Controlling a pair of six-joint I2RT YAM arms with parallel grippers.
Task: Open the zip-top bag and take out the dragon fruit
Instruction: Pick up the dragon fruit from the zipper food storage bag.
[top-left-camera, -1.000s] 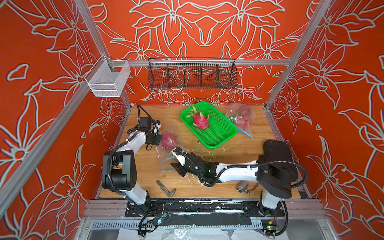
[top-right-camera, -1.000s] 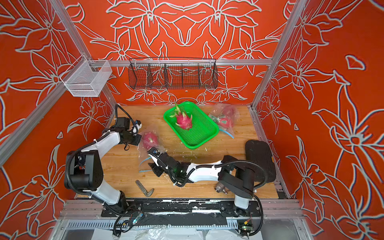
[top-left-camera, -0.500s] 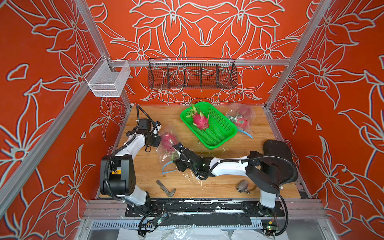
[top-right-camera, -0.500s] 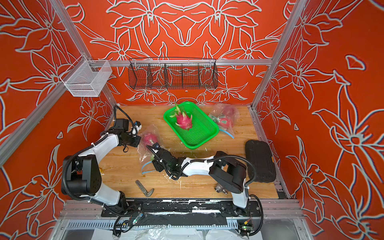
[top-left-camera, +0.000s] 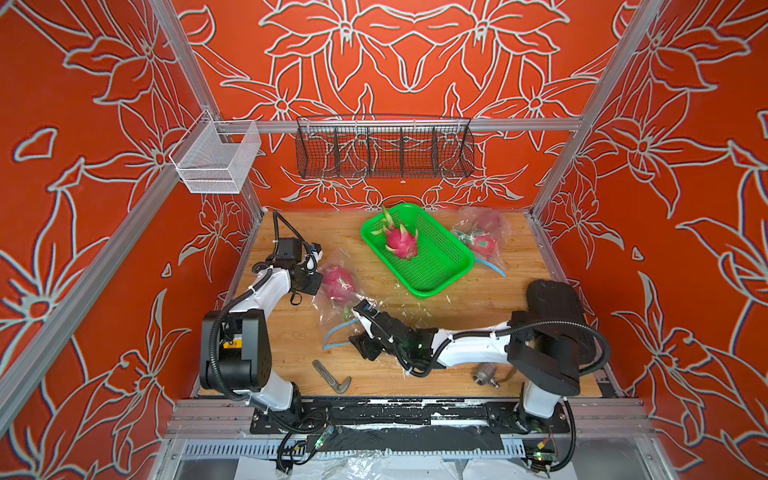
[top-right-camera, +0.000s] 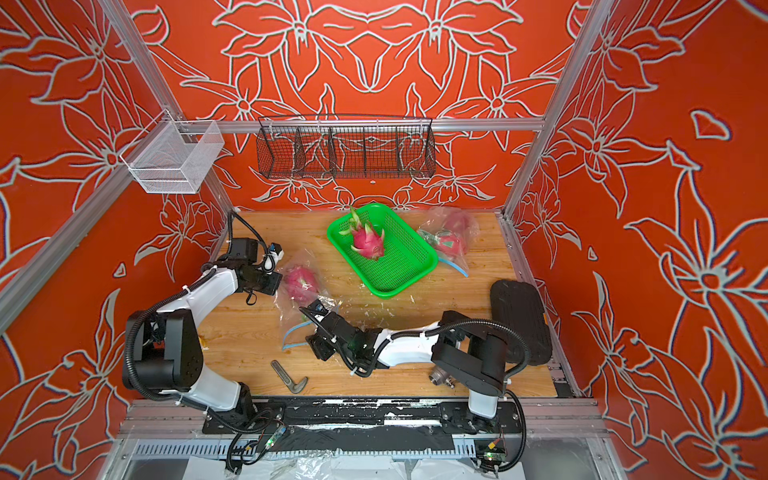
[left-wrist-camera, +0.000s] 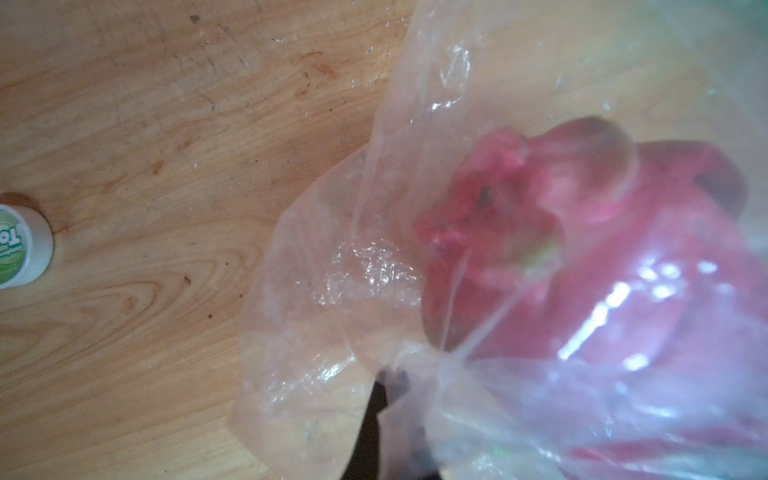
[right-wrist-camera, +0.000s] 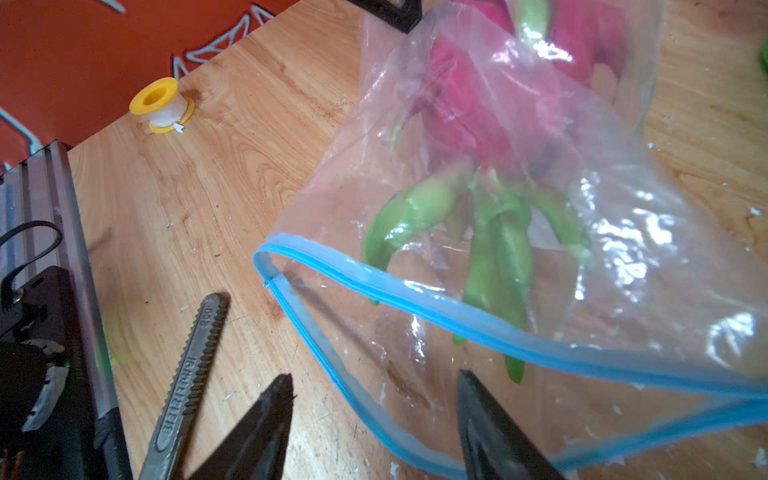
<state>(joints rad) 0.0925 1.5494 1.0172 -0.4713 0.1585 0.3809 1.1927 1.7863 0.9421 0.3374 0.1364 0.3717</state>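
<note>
Compared with a second ago, the right arm has dipped in toward the bag and pulled back to much the same spot, and its claw now stands wider. The bagged fruit has barely shifted.

The zip-top bag (top-left-camera: 331, 308) lies left of centre on the wooden table (top-left-camera: 291, 353), with the dragon fruit (top-left-camera: 338, 284) inside it, pink body toward the far end and green leaf tips pointing at the near, open end. Its blue zip strip (right-wrist-camera: 415, 303) gapes apart in the right wrist view.

The left gripper (left-wrist-camera: 392, 380) is clenched on a bunch of bag plastic at the far-left side of the bag. The right gripper (right-wrist-camera: 374, 378) is released at the mouth, grasping nothing. One finger is outside the bag, the other just within the opening, and the lower zip lip runs between them.

A grey metal bar (top-left-camera: 330, 376) lies near and left of the right claw. A yellow tape roll (right-wrist-camera: 162, 106) sits by the left wall. Farther right, a green basket (top-left-camera: 465, 266) holds a loose dragon fruit (top-left-camera: 399, 243), and a second bag (top-left-camera: 482, 239) with fruit lies just beyond it.
</note>
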